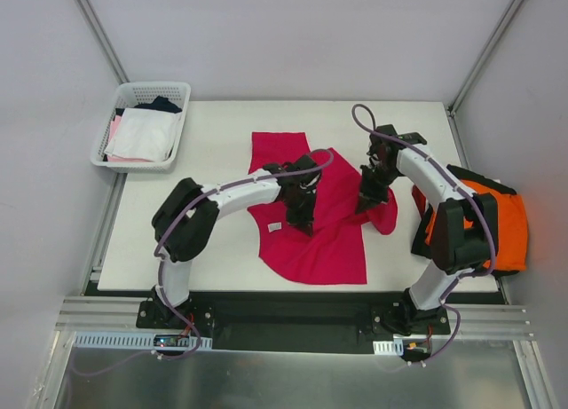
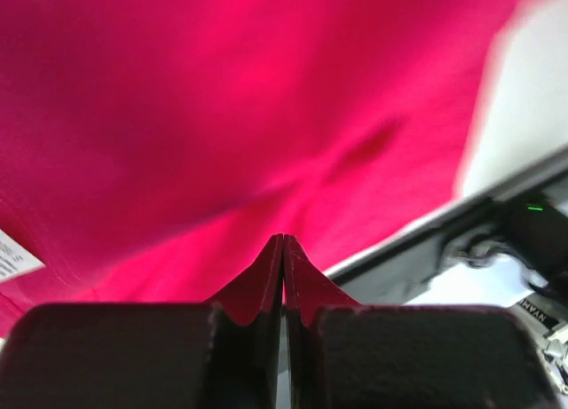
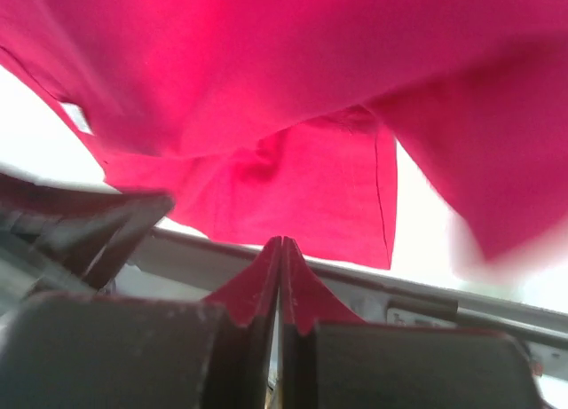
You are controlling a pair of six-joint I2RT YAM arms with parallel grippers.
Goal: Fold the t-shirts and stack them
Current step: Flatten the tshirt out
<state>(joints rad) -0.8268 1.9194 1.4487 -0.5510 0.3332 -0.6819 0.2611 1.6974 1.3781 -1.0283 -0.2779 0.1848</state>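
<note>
Top view: shirt (image 1: 333,245), crimson, lies mid-table (image 1: 213,249), partly spread. Lower part flat toward the near edge, upper left part flat toward the far side. Middle bunched up where both arms meet it. A sleeve or corner sticks out to the right, just beside the right gripper (image 1: 368,200). Small white label (image 1: 275,225) shows near the shirt's left edge.

Left gripper (image 1: 300,216) sits over the shirt's centre-left. Left wrist view: fingers (image 2: 257,289) clenched together, nothing pinched between them. Cloth fills the view above, label (image 2: 13,254) at far left.

Right gripper, right wrist view (image 3: 280,249): fingers (image 3: 253,294) likewise clamped, nothing nipped between the tips. The shirt (image 3: 293,187) hangs in front, slack and creased, white table behind it.

Both grippers are over the same shirt, near each other, right one further right and slightly further back.

Orange shirt (image 1: 501,218) lies at the right table edge, beside the right arm's base, well apart from the crimson one.

Basket (image 1: 133,94), white mesh, at the far left corner, holding white (image 1: 142,134) and pink garments.
</note>
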